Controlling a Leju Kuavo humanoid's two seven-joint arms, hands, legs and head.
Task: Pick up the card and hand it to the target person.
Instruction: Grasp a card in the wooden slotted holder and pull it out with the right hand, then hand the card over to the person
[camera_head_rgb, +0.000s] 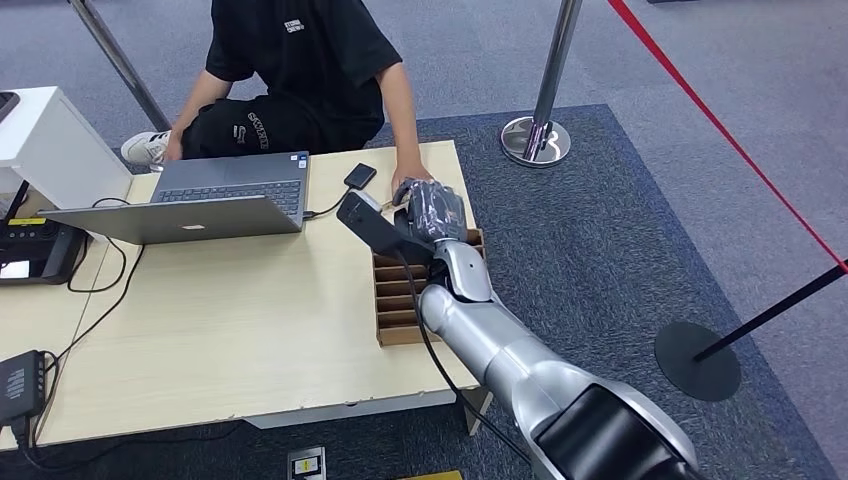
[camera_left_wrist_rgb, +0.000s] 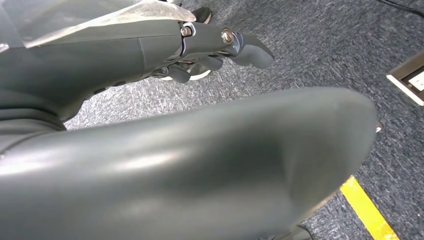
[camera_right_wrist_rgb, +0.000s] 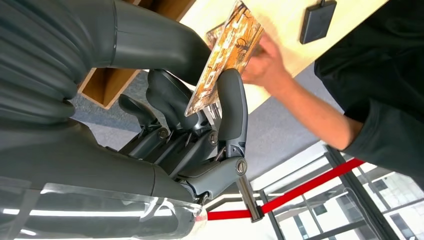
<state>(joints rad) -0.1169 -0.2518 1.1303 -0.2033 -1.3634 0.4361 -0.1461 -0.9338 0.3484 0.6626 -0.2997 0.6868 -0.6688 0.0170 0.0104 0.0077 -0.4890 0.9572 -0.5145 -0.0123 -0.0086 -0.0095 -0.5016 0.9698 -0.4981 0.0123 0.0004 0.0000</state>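
Wooden tabletop (camera_head_rgb: 230, 330) carries the scene: at its two o'clock corner the card (camera_right_wrist_rgb: 225, 57) sits pinched in the right hand (camera_right_wrist_rgb: 200, 120), touched by the person's hand (camera_right_wrist_rgb: 265, 62). Left hand (camera_left_wrist_rgb: 210, 55) hangs with fingers open, holding nothing.

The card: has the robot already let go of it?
No. In the right wrist view the right hand pinches the card between its thumb and a finger, while the person's hand touches its far end.
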